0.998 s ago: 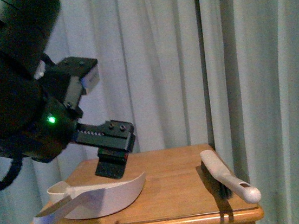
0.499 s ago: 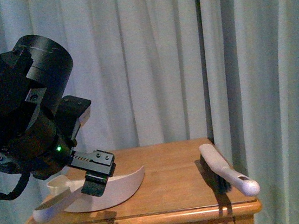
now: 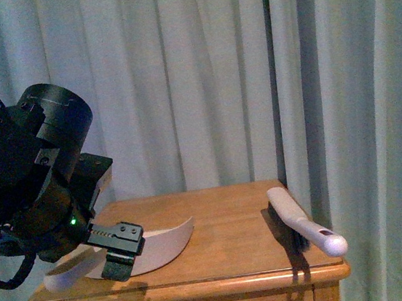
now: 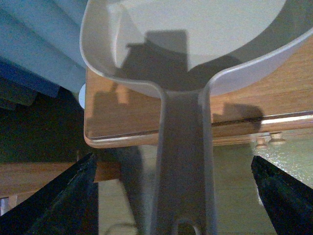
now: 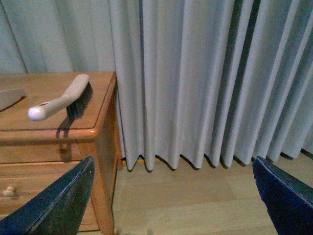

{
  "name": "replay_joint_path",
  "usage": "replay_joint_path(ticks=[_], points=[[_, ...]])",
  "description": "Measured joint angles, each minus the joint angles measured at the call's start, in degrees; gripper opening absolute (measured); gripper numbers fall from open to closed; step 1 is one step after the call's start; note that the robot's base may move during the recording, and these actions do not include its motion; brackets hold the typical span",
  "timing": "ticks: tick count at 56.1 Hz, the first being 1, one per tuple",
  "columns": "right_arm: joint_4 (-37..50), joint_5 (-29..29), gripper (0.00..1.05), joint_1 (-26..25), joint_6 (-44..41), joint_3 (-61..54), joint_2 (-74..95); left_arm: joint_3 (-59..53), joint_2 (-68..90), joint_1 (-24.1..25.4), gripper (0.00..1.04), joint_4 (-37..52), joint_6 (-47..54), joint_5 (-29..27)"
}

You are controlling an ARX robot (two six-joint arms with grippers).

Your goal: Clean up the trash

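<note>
**A:** The left gripper (image 4: 172,164): how do its jaws stand?

**B:** Spread wide. One black finger (image 4: 73,191) sits on each side of the handle (image 4: 183,147) of the dustpan (image 4: 195,34), and neither touches it. It grips nothing. The gripper hangs low at the near left corner of the table (image 3: 225,224).

**A:** And the right gripper (image 5: 171,196)?

**B:** Its jaws are also wide apart and empty. Its camera looks at the table's right side, the curtain (image 5: 195,73) and the wooden floor (image 5: 195,205).

**A:** Where does the trash lie relative to them?

**B:** I cannot make out a paper wad in any view. The left wrist view shows a small pale round patch (image 4: 81,96) just past the table's edge, beside the dustpan's rim. It is too small to tell what it is.

**A:** Materials and shapes?

**B:** The dustpan is smooth beige plastic, a shallow scoop with a raised curved wall. Its long flat handle reaches out past the table's near edge. The brush (image 3: 301,222) has a pale plastic back and dark bristles beneath. It lies along the table's right edge, with its rounded tip near the front right corner. The table is glossy orange-brown wood with a rounded lip. The curtain is pale and hangs in long folds.

**A:** Counts?

**B:** One dustpan, one brush, one table and two grippers. Two small knobs (image 4: 269,142) sit under the table's lip.
</note>
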Motion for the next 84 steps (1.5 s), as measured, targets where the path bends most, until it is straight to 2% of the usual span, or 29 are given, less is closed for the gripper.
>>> replay_joint_path(ticks=[20,26,28,31,42,55,64,72,84], points=[[0.0,0.0,0.97,0.0,0.0,0.0,0.0,0.0,1.8,0.5,0.97,0.5,-0.1,0.0],[0.0,0.0,0.97,0.0,0.0,0.0,0.0,0.0,1.8,0.4,0.81,0.5,0.1,0.0],[0.0,0.0,0.97,0.0,0.0,0.0,0.0,0.0,1.8,0.4,0.70,0.5,0.2,0.2],[0.0,0.0,0.97,0.0,0.0,0.0,0.0,0.0,1.9,0.4,0.59,0.5,0.3,0.3],[0.0,0.0,0.97,0.0,0.0,0.0,0.0,-0.2,2.1,0.4,0.30,0.5,0.7,0.7],[0.0,0.0,0.97,0.0,0.0,0.0,0.0,-0.6,2.0,0.4,0.29,0.9,0.8,1.0],[0.0,0.0,0.97,0.0,0.0,0.0,0.0,-2.8,0.3,0.6,0.29,4.4,0.6,2.2],[0.0,0.0,0.97,0.0,0.0,0.0,0.0,-8.3,-5.2,0.7,0.29,13.7,1.3,-0.3],[0.0,0.0,0.97,0.0,0.0,0.0,0.0,-19.5,-19.6,0.7,0.29,28.8,3.3,0.0]])
